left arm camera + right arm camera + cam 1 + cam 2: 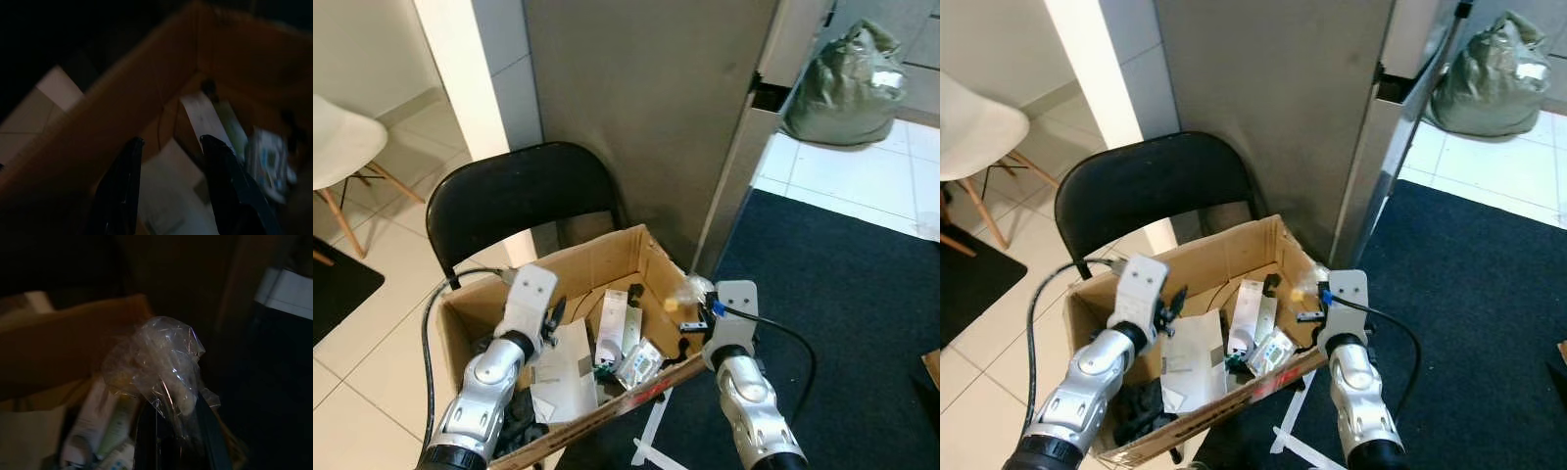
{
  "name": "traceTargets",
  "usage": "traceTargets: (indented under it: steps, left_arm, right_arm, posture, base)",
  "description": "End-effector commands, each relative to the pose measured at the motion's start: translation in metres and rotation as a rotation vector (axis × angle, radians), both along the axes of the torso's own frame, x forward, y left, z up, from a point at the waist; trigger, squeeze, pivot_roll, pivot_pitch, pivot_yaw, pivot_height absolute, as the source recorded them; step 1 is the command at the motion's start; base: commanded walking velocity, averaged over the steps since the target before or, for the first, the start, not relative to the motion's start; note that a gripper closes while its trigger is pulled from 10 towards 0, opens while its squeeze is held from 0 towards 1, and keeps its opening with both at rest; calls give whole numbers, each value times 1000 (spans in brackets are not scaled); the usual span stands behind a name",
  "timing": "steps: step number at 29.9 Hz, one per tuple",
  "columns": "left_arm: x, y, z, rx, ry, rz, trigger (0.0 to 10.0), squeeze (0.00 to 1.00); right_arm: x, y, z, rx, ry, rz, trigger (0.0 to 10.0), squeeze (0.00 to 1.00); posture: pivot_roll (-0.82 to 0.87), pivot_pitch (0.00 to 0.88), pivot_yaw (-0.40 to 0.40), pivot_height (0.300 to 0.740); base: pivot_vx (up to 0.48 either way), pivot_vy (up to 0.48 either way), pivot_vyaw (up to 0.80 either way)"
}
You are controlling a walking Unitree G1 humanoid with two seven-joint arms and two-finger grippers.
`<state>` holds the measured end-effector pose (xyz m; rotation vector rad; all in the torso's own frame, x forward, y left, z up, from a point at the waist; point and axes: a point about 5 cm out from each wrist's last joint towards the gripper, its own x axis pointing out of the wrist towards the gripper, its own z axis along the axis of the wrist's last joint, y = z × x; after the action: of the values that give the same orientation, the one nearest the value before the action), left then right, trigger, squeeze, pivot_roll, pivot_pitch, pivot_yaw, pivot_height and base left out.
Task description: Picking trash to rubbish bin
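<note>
Open cardboard box on the seat of a black folding chair, tight against a grey metal cabinet; dark carpet to the right, green-grey sack beyond it, white chair far left. Inside box: flat white paper sheet, white tube packs, small printed packet. Left gripper over box interior, fingers spread, nothing between them. Right gripper at box's right rim, pinching crumpled clear plastic wrapper, glossy and creased, with something yellowish inside; wrapper held just above the rim by the cabinet corner.
</note>
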<state>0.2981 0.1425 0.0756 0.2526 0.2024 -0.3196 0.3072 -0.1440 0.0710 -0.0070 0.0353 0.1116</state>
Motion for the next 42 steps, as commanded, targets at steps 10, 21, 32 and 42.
traceTargets:
  steps: [10, 21, 32, 42]
  left_arm:
    - [-13, 9, -23, 71, 185, -60, 10000, 0]
    - [-21, -3, -19, 37, 224, -198, 10000, 0]
    - [-24, -7, -18, 42, 231, -217, 10000, 0]
    - [-25, -6, -19, 51, 229, -190, 10000, 0]
  right_arm:
    - [3, 49, -5, 26, 83, 372, 10000, 0]
    - [7, 77, -13, -52, 130, 465, 10000, 0]
    - [8, 83, -12, -51, 119, 458, 10000, 1000]
    - [11, 67, -13, 13, 101, 332, 10000, 0]
  posture:
    - [21, 111, 34, 740]
    - [37, 108, 38, 740]
    - [39, 113, 38, 740]
    - [35, 118, 50, 740]
  base:
    - [0, 0, 0]
    - [0, 0, 0]
    - [0, 0, 0]
    - [0, 0, 0]
